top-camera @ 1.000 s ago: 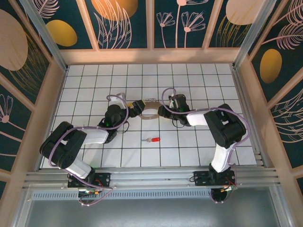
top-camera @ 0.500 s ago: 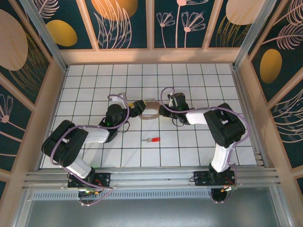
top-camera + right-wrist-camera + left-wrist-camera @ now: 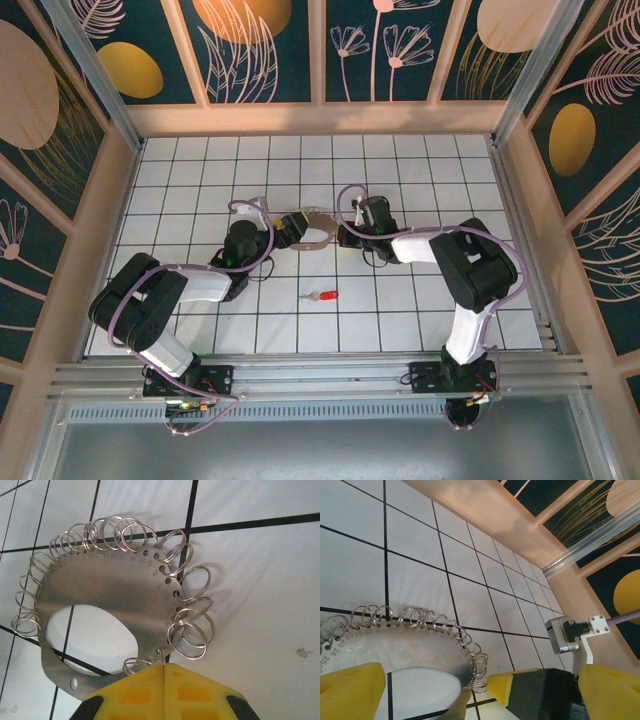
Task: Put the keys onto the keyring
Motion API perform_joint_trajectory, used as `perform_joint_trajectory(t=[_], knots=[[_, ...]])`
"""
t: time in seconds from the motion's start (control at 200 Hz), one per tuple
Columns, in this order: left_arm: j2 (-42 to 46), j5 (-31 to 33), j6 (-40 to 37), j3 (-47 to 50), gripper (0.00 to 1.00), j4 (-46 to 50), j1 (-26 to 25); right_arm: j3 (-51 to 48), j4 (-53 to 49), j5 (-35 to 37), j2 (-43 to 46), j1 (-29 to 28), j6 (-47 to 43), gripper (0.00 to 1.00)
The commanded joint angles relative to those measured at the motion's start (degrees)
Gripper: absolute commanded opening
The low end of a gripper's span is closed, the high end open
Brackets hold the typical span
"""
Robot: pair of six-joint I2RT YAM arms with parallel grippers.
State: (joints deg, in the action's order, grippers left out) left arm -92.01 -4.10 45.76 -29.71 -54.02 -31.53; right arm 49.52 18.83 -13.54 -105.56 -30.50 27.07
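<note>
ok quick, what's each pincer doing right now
left pincer: open, empty
right pincer: closed on one ring of the flat silver metal plate rimmed with wire rings

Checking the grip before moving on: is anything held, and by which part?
The right gripper is shut on the keyring, pinching a small wire ring at the outer edge of its flat metal plate; the left gripper is open, holding nothing.

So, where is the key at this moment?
In the top view, the key lies flat on the table, near its middle. It is on the near side of the keyring, apart from it.
</note>
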Motion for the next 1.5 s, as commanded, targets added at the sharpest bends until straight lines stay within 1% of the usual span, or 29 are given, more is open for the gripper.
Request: perform_joint_trajectory(t=[0.0, 0.31, 0.455, 0.551, 0.561, 0.636, 0.706, 0.821, 0.896, 1.096, 1.256, 1.492], knots=[[0.6, -1.0, 0.2, -0.4, 0.99, -2.1, -0.3, -0.3, -1.2, 0.2, 1.0, -1.3, -1.0, 0.0], [2.8, -1.4, -0.8, 0.7, 0.99, -0.4, -0.4, -4.8, -1.3, 1.6, 5.4, -3.9, -0.8, 0.0], [2.9, -1.5, -1.4, 0.9, 0.99, 0.1, -0.4, -7.1, -0.5, 1.8, 5.9, -5.0, -0.1, 0.0], [2.9, -1.6, -1.6, 1.2, 0.99, 0.1, -0.4, -8.6, 0.3, 2.5, 6.4, -6.0, 0.2, 0.21], [2.9, -1.6, -1.6, 1.2, 0.99, 0.1, -0.4, -8.6, 0.3, 2.5, 6.4, -6.0, 0.2, 0.22], [3.0, -1.8, -1.7, 1.4, 0.99, 0.1, -0.3, -9.7, 0.5, 3.2, 7.3, -6.4, 0.5, 0.4], [3.2, -1.9, -1.8, 1.6, 0.99, 0.1, -0.4, -10.4, 0.0, 4.6, 8.6, -6.8, 0.8, 0.54], [4.0, -2.0, -2.0, 2.0, 0.99, 0.4, -0.3, -12.0, -0.3, 6.5, 12.1, -6.8, 1.1, 0.65], [4.7, -2.1, -1.9, 2.1, 0.99, 0.6, -0.4, -12.6, -0.4, 6.8, 14.3, -6.8, 1.3, 0.69], [7.0, -1.4, -2.4, 3.2, 0.99, 1.7, -0.4, -12.0, -0.8, 6.4, 15.4, -7.2, 0.8, 0.7], [9.1, -0.2, -3.2, 4.0, 0.99, 3.3, -0.3, -9.8, -0.5, 4.3, 13.7, -7.7, 0.3, 0.64], [11.0, 0.9, -3.5, 4.8, 0.99, 4.6, -0.4, -4.4, -2.9, 4.5, 10.0, -8.7, -1.5, 0.58]])
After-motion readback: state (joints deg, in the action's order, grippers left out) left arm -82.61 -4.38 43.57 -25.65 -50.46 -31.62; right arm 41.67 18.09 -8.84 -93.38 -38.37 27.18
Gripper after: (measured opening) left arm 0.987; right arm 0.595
